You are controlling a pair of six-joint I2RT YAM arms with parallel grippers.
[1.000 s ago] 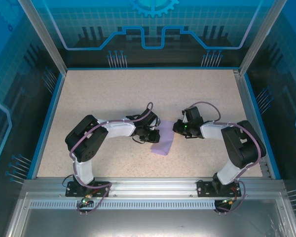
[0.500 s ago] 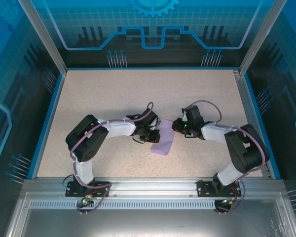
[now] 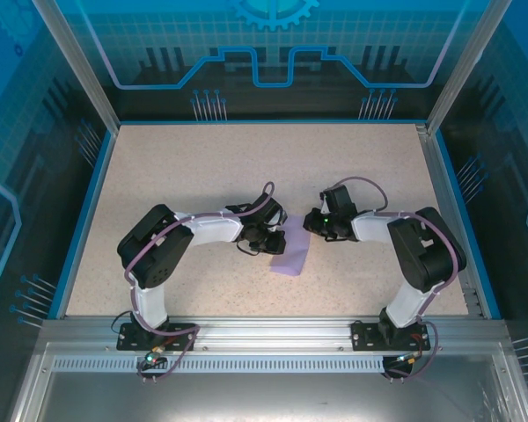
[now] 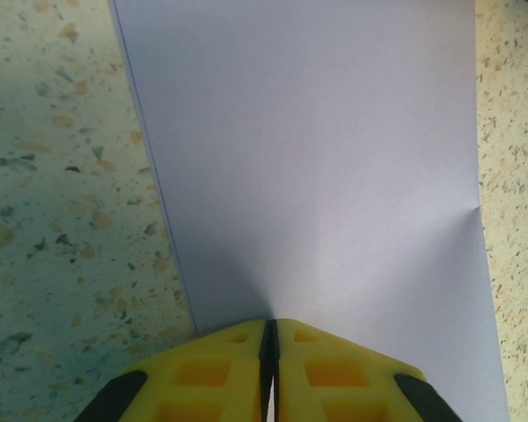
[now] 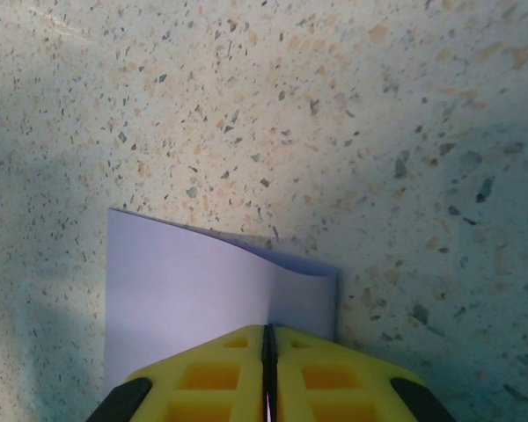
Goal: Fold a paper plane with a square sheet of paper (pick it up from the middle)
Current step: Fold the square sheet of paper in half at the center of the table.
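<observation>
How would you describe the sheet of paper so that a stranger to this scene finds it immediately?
Look at the speckled beige table inside the blue-walled frame. Near its middle, between the left gripper and the right gripper, lies the sheet of paper. It is the one flat lavender patch, thin and unmarked, among black-and-white arms.

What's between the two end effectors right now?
The paper spans it in the top view, pressed down by the left end effector and the right end effector.
</observation>
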